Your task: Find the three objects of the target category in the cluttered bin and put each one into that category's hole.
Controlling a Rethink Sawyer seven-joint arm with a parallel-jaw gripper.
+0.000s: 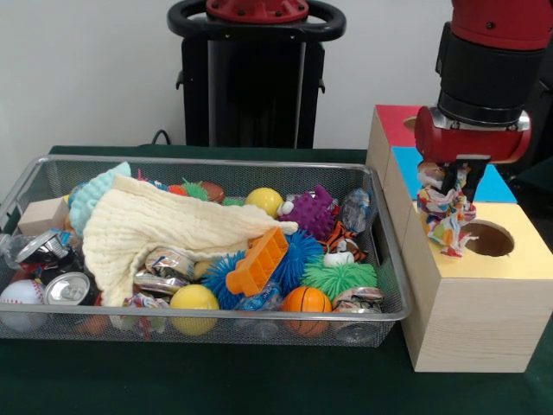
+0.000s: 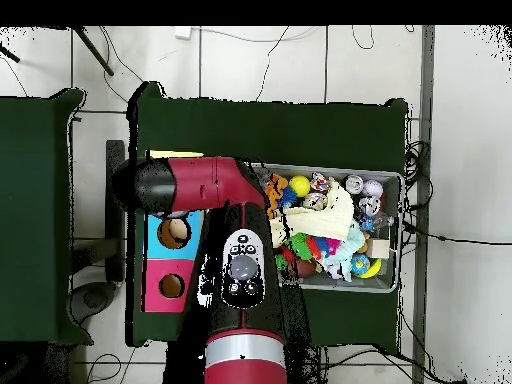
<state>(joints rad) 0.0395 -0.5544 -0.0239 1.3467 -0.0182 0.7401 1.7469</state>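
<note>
Front view: cloth bundle (image 1: pixel 445 212) is pinched in gripper (image 1: pixel 449 183), just left of yellow box's hole (image 1: pixel 488 238); should be centred before release.

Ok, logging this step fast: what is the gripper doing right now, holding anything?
Gripper: closed on a small knotted cloth bundle printed red, blue, yellow and white, held just left of the round hole in the yellow-topped wooden box.
</note>
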